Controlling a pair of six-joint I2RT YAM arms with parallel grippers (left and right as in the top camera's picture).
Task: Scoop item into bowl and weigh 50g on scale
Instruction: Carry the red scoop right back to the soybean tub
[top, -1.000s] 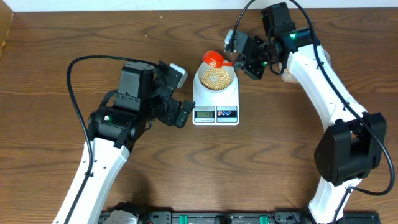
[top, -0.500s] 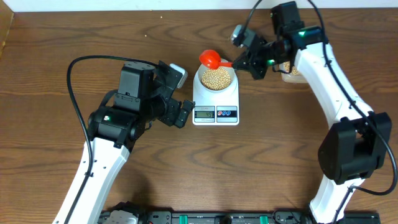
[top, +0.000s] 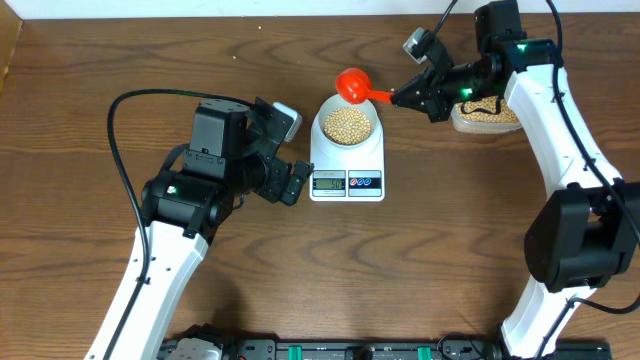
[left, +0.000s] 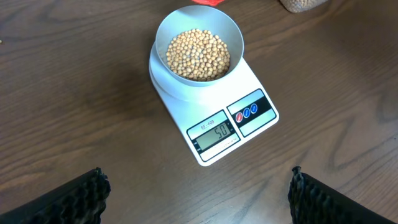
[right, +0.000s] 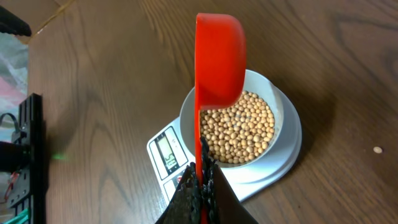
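Fingers of my left gripper (top: 290, 152) stand wide apart with nothing between them, hovering just left of the scale (left: 254, 78). In the left wrist view only their dark tips show, cut off at the bottom corners.

On the scale sits the pale bowl (left: 166, 28), well filled with soybeans (left: 198, 55). The display (left: 214, 135) looks to read the target weight, though the digits are small and I would not swear to the last one. From overhead they can barely be read.

Past the bowl's far rim hangs the red scoop (top: 351, 84), turned on its edge and clear of the beans. My right gripper (top: 408, 96) is clamped tight on its handle. I see the scoop only from the back and side, so I cannot tell if any beans are left in it.

At the far right lies the clear tub (top: 490, 118) of beans, mostly hidden behind my right arm.

I judge the scooping done and the weighing at its check. The next move calls for carrying the scoop across to the tub without shedding a bean into the bowl, since one more could upset the reading.
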